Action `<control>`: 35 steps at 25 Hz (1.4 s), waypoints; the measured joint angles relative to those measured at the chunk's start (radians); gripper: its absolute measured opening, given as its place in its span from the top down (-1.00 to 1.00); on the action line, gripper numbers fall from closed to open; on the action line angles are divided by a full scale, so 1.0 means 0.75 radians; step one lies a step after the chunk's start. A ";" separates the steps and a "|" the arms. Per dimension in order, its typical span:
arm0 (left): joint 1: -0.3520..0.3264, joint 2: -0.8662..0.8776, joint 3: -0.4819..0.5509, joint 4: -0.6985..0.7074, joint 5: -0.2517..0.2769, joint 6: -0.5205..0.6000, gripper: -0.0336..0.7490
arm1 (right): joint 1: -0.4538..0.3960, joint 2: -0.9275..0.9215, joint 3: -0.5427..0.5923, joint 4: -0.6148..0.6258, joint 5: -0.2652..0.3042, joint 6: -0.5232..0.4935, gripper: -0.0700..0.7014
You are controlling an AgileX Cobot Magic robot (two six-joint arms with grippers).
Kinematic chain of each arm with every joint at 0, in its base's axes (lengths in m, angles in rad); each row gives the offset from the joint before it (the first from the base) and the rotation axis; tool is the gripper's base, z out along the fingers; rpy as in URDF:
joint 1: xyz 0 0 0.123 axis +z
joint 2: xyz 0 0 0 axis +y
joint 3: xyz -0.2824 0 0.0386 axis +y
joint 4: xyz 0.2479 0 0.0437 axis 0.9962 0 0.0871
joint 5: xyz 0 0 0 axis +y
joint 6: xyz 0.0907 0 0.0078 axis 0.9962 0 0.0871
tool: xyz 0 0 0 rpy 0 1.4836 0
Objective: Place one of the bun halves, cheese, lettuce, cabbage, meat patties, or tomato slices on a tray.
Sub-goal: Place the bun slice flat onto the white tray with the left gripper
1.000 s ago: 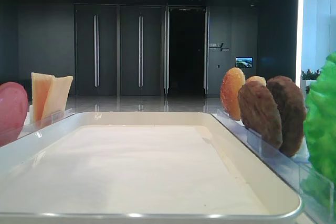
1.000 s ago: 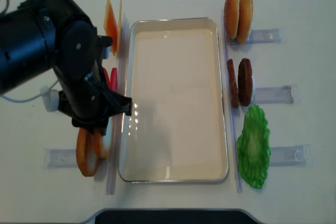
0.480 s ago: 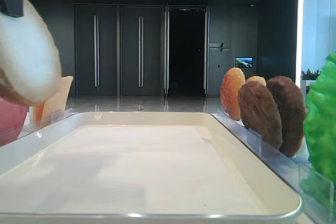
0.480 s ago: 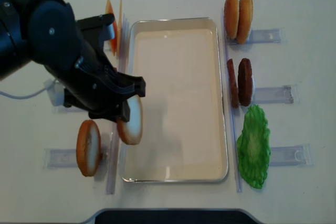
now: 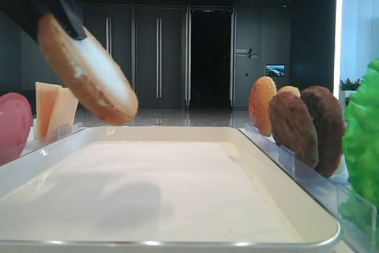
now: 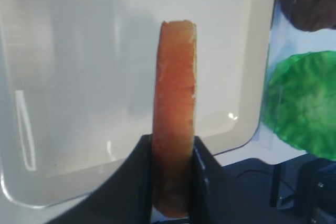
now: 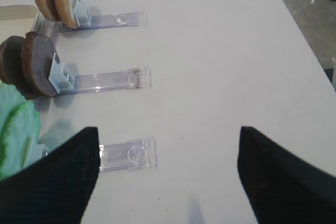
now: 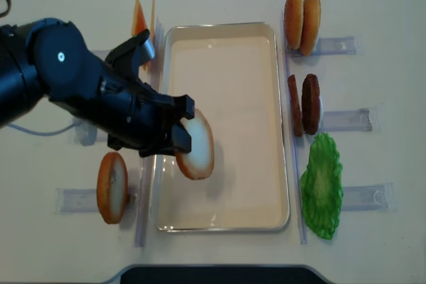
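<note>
Between left pincer jaws: bun half.

One exterior view sits low at the tray's near end, facing dark doors. The other looks straight down on the desk. Both share the tray. The left wrist view looks closely onto it; the right wrist view faces the desk's right edge.
</note>
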 joint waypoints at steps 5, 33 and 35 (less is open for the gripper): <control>0.067 0.074 0.001 -0.259 -0.027 0.280 0.59 | 0.000 0.000 0.000 0.000 0.000 0.000 -0.59; 0.068 0.403 0.002 -0.632 -0.095 0.693 0.59 | 0.000 0.000 0.000 0.000 0.000 0.000 -0.58; 0.068 0.410 0.002 -0.632 -0.095 0.693 0.59 | 0.000 0.000 0.000 0.000 0.000 0.000 -0.58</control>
